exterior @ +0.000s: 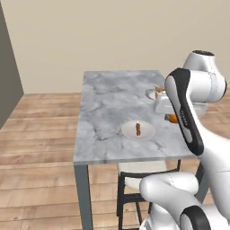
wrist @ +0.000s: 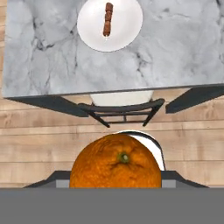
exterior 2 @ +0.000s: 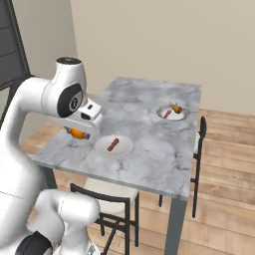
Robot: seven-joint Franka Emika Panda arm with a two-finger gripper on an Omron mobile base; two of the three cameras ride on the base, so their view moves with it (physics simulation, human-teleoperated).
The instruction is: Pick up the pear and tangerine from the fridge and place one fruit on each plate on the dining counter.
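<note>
My gripper is shut on the bright orange tangerine, with its fingertips showing on either side in the hand view. The tangerine hangs high by the near edge of the marble dining counter, on my side of the near plate. That plate carries only a small brown sausage-like piece. On the far plate lies the brownish-yellow pear next to another small brown piece. In the left base view my arm covers part of the far plate and the tangerine. The fridge is out of view.
A dark-framed chair with a pale seat is tucked under the counter's near edge, right below my hand. A second chair stands at the counter's right side. A tall dark grey unit stands at the left.
</note>
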